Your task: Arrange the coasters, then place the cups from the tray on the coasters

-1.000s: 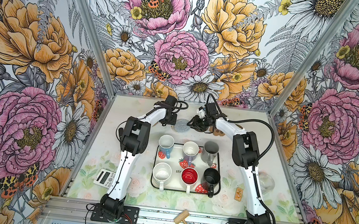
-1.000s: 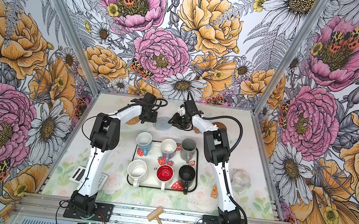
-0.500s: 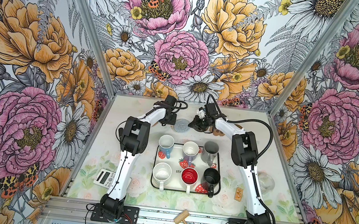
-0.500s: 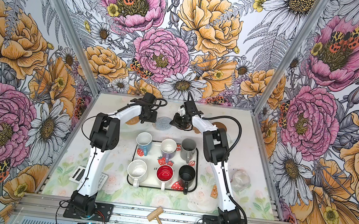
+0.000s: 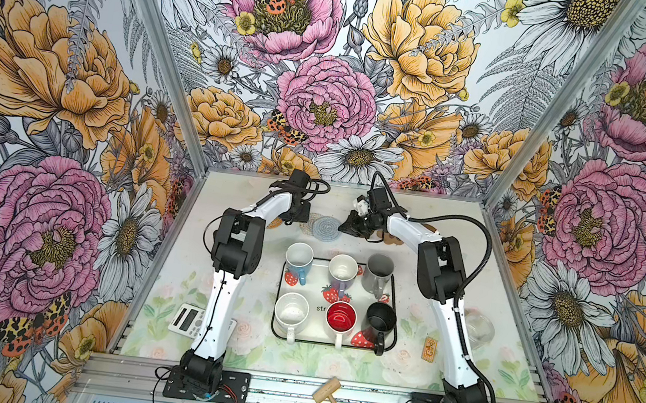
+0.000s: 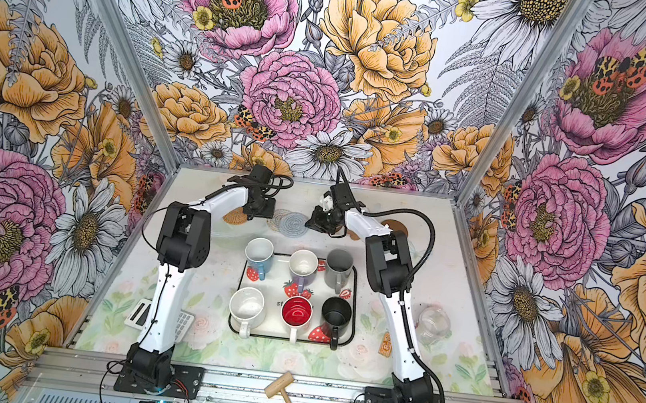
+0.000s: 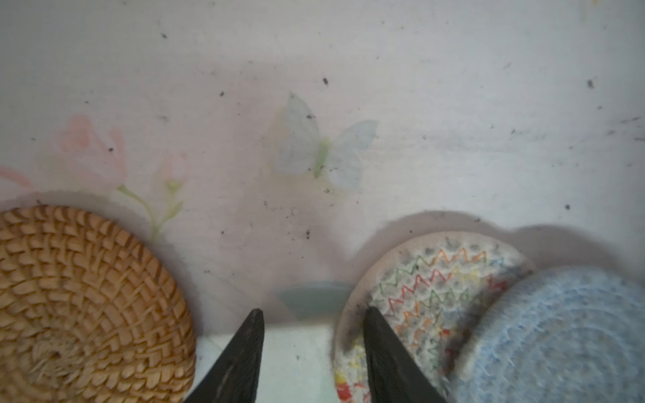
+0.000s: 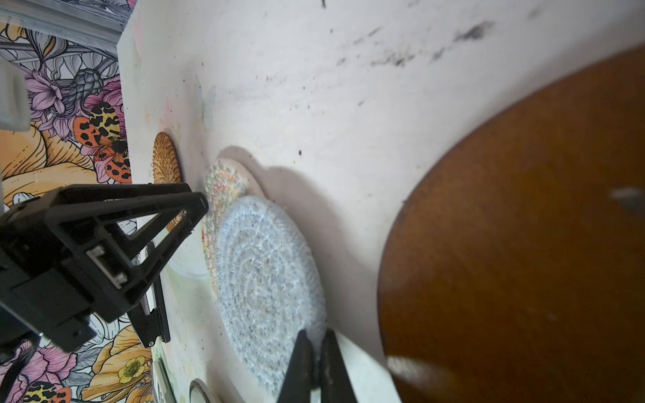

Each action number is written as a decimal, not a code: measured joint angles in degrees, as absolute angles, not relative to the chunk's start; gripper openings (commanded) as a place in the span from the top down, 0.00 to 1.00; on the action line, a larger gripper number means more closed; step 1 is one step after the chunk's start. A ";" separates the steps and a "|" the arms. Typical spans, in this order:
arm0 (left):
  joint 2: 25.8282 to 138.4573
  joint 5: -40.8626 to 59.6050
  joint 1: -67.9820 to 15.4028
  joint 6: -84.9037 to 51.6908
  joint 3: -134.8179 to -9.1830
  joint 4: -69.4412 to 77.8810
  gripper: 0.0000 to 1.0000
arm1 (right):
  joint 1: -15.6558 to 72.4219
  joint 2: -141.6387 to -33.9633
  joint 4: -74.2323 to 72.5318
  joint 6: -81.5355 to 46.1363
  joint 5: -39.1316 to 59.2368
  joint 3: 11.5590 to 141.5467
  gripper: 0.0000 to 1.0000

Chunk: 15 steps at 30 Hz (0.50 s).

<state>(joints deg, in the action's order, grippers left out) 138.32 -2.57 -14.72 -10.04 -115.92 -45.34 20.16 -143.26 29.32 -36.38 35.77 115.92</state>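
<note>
Closed within the last second, the right gripper (image 8: 316, 349) now pinches the rim of the grey-blue coaster (image 8: 265, 272), at twelve o'clock from the tray (image 5: 314, 327). Lift clear before sliding: it overlaps the beige coaster (image 7: 419, 289). Meanwhile the left gripper (image 7: 312, 314) stands spread, holding nothing. Top views hide the pinch; the right wrist view shows it.

Six cups are set upright on the strawberry-print tray (image 5: 315, 285), in two rows: light blue (image 5: 299, 256), lavender (image 5: 342, 267) and grey (image 5: 379, 270) behind; white (image 5: 291, 311), red-inside (image 5: 340, 317) and black (image 5: 381, 318) in front (handles all turned to the near edge). Coasters are laid at the table's (image 5: 420, 348) far side: the tan round (image 7: 87, 303) lies apart, the beige round (image 7: 429, 289) is overlapped by the grey-blue round (image 5: 326, 228), and a brown disc (image 8: 523, 244) lies near.
</note>
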 measured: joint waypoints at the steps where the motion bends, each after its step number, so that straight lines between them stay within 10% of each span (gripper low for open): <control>1: 138.21 -2.63 -14.50 -10.04 -115.79 -45.32 0.52 | 20.01 -143.13 29.30 -36.36 35.73 115.66 1.00; 15: 136.88 -6.02 -12.03 -10.04 -113.91 -45.41 0.52 | 19.03 -142.21 29.36 -36.38 34.22 115.20 1.00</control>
<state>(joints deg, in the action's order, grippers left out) 136.88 -6.02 -12.03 -10.04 -113.91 -45.41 19.03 -142.21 29.36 -36.38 34.22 115.20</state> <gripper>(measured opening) 0.481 0.063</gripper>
